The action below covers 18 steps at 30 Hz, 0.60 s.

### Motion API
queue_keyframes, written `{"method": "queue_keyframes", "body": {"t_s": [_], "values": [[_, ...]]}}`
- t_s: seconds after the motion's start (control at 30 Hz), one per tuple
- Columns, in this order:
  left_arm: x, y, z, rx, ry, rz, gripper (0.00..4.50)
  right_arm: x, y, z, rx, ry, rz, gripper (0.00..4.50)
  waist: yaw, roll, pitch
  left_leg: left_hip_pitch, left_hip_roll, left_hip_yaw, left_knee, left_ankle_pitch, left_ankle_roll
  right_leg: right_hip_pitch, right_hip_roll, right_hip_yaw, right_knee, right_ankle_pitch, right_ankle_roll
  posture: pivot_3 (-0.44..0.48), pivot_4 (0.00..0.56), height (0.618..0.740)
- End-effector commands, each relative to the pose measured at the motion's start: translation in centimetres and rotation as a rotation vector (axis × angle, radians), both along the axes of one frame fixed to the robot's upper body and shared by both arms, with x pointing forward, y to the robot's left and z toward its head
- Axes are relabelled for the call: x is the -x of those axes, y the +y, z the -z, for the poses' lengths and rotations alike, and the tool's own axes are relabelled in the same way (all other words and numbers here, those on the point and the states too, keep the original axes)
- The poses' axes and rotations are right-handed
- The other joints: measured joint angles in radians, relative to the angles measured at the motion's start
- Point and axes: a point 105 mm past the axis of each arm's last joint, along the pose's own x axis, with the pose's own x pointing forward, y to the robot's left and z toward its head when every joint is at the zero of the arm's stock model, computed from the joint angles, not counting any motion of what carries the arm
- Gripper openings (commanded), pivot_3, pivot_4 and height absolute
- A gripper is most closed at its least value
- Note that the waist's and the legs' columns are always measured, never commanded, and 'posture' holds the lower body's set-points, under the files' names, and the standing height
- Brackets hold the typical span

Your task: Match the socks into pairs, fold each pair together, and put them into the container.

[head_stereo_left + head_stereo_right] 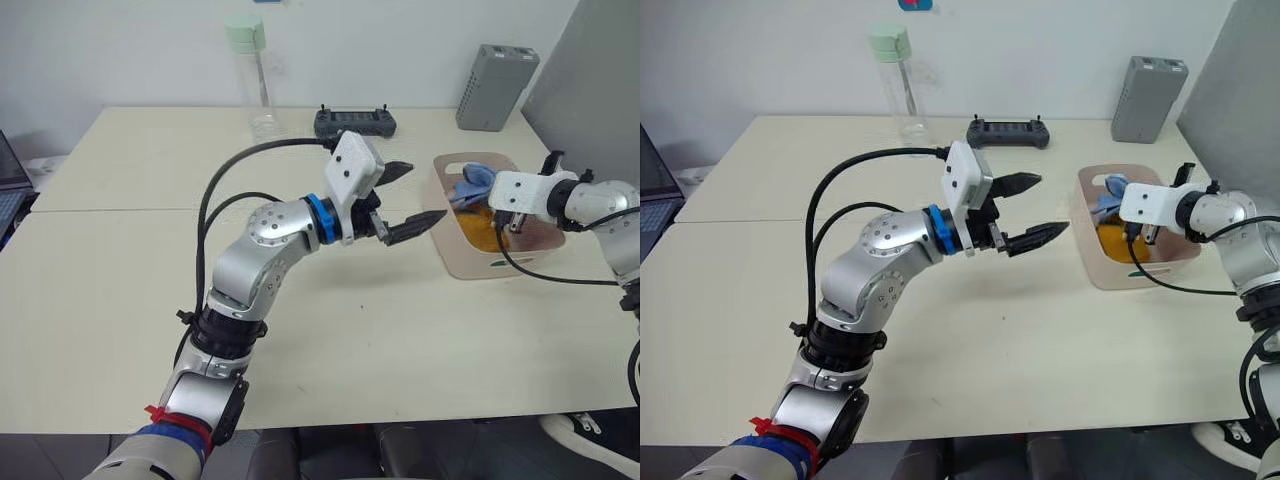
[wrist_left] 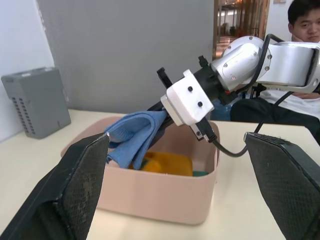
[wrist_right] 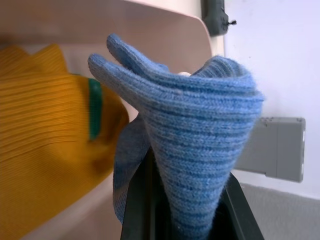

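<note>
The pale pink container (image 1: 466, 268) stands at the table's right. Inside lie a mustard-yellow sock bundle (image 2: 167, 164) with a green mark and a sliver of dark green fabric (image 2: 200, 173). My right gripper (image 3: 185, 212) hangs over the container's far end, shut on a folded pair of light blue socks (image 2: 132, 137), which droop onto the rim and the yellow bundle (image 3: 45, 165). My left gripper (image 1: 425, 192) hovers above the table just left of the container, open and empty, pointing at it.
A clear bottle with a green cap (image 1: 250, 75), a black controller (image 1: 354, 122) and a grey upright box (image 1: 496, 87) line the table's far edge. A laptop (image 1: 10, 180) sits at the left. A person (image 2: 300, 30) sits off the table's near right corner.
</note>
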Motion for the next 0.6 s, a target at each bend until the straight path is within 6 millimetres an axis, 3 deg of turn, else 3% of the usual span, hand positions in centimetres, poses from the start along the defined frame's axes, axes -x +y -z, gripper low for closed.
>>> {"method": "queue_keyframes", "body": {"t_s": [0.03, 0.23, 0.27, 0.37, 0.6], "values": [[1.0, -0.2, -1.3, 0.01, -0.058, 0.025, 4.48, 0.2, 0.0, -0.3, 0.046, -0.019, -0.029, 0.0, 0.001, 0.0, 0.0, 0.0, 0.0, 0.0, 0.0, 0.0, 0.0, 0.0, 0.0, 0.0, 0.0, 0.0, 0.0, 0.0, 0.15, 0.74], [0.9, -0.2, -1.2, -0.004, -0.065, 0.021, 4.48, 0.5, -0.3, 1.8, 0.052, 0.04, -0.032, 0.0, 0.001, 0.0, 0.0, 0.001, 0.0, 0.0, 0.0, 0.0, 0.0, 0.001, 0.0, 0.0, 0.0, 0.0, 0.0, 0.0, 0.15, 0.74], [0.9, -0.2, -1.2, -0.005, -0.064, 0.023, 4.5, 0.6, -0.4, 1.9, 0.044, 0.054, -0.029, 0.66, 0.0, 0.0, 0.0, 0.001, 0.0, 0.0, 0.0, 0.0, 0.0, 0.001, 0.0, 0.0, 0.0, 0.0, 0.0, 0.0, 0.15, 0.74], [0.9, -0.1, -1.1, -0.01, -0.064, 0.026, 4.5, 1.0, -0.7, 1.9, 0.003, 0.096, -0.019, 1.59, 0.0, 0.0, 0.0, 0.001, 0.0, 0.0, 0.001, 0.0, 0.0, 0.001, 0.0, 0.0, 0.001, 0.0, 0.0, 0.0, 0.15, 0.74], [0.8, 0.1, -1.0, -0.02, -0.066, 0.033, 4.5, 2.1, -1.0, -0.5, -0.05, 0.167, -0.011, 4.16, 0.001, 0.0, 0.0, 0.002, 0.0, 0.0, 0.001, 0.0, 0.0, 0.003, 0.0, 0.0, 0.001, 0.0, 0.0, 0.0, 0.15, 0.74]]}}
